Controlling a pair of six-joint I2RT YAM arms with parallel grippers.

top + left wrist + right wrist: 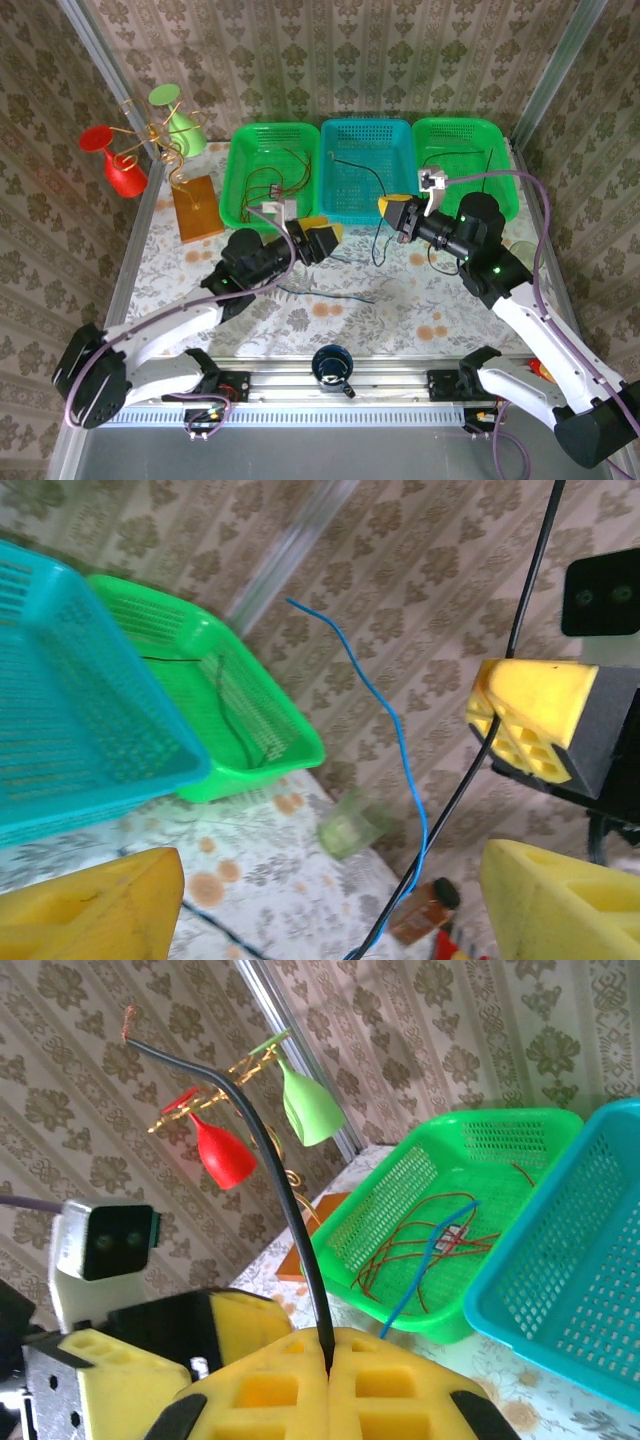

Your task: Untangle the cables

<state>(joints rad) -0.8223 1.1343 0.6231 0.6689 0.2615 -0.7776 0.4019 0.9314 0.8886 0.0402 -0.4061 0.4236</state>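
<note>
Top view: L claw point(322, 238) is spread. R claw point(398, 212) pinches the black cable point(377, 248), which hangs toward the near side. The blue cable point(335, 296) lies on the table point(400, 310), long way left to right. Red cables point(272, 185) sit in the left green basket point(240, 140).

L wrist view: L claw point(330, 910) is wide open w/ the blue cable point(400, 740) & black cable point(500, 710) rising between its fingers. Blue tip points up-left.

R wrist view: R claw point(328, 1360) is pressed together on the black cable point(270, 1150), which sticks up, then bends left.

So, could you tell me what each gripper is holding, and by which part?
Right gripper pinches the black cable near its free end; left gripper is open, holding nothing.
</note>
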